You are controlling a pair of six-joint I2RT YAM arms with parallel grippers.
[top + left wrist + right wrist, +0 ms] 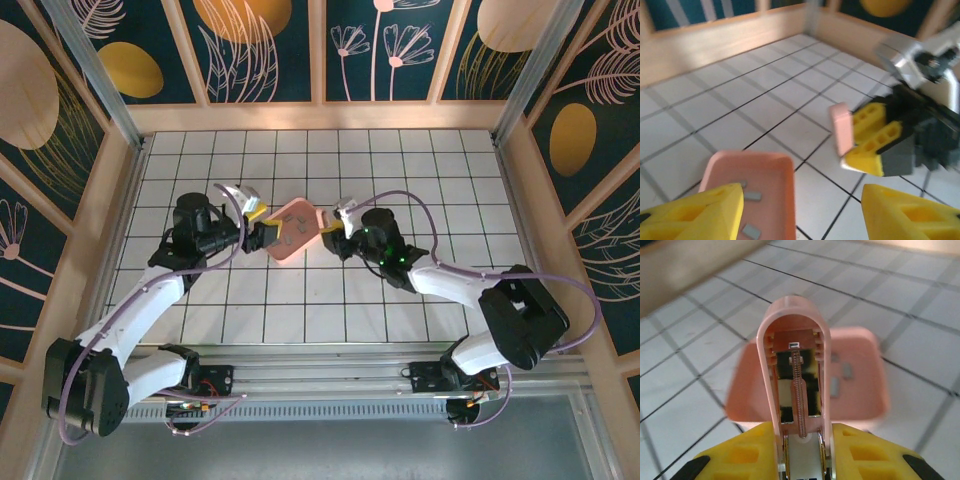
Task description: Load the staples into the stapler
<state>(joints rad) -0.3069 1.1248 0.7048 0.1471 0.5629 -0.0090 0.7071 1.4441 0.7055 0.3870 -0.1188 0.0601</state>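
While raised beside the tray (pixel 300 209), right claw (pixel 333 235) around stapler (pixel 796 365).

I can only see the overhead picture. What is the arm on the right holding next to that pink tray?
Observer: A stapler, pink and flipped open, so its spring shows. The right gripper is clamped on its lower end.
Visitor: And where are the staples that go in it?
Observer: A few staples, little grey strips, lie loose in the tray.
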